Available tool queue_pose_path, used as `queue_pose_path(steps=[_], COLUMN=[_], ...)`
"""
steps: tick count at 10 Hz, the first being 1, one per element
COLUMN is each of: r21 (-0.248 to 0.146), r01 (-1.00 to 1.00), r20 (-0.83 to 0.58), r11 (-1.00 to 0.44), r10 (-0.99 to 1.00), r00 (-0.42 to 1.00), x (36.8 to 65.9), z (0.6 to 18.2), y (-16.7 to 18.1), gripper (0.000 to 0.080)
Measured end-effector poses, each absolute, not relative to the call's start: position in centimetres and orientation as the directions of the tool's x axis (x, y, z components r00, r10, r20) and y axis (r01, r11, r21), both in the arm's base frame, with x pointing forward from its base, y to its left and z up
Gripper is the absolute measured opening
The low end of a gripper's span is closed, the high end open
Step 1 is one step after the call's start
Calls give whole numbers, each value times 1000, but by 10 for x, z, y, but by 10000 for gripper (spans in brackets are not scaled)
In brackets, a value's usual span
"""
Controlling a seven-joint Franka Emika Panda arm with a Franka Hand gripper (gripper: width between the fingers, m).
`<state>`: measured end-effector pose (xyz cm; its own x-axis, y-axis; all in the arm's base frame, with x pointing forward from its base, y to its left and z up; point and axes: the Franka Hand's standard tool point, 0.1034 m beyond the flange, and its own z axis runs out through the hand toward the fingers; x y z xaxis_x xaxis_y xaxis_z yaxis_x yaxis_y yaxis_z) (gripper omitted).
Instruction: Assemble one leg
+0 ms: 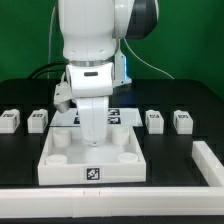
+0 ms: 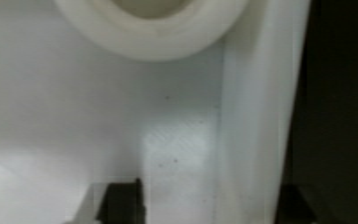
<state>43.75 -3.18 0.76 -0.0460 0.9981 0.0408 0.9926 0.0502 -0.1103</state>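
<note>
You have a close, blurred look at a large white square plastic tray (image 2: pixel 87 130), its flat floor filling most of the frame. Note a round raised white socket ring (image 2: pixel 149 30) standing on that floor, cut off by the frame edge. The tray's raised white rim (image 2: pixel 256 110) runs straight alongside the socket, with a black surface (image 2: pixel 345 90) beyond it. Two dark fingertips (image 2: pixel 119 203) of the gripper (image 2: pixel 208 205) show, one over the floor and one by the rim; its grip cannot be judged.

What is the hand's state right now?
Hand: cannot be told; it sits low over the tray, and no view shows its jaws clearly.
</note>
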Motion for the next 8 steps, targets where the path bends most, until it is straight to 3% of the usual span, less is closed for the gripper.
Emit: queue_pose_path(steps=[1, 8], r21=[-111, -94], r01=[993, 994], r20=[41, 39], r11=[50, 49], r10=[998, 998], r00=[-46, -45], x=[437, 441], z=[8, 9], y=[-32, -32], gripper=[96, 68])
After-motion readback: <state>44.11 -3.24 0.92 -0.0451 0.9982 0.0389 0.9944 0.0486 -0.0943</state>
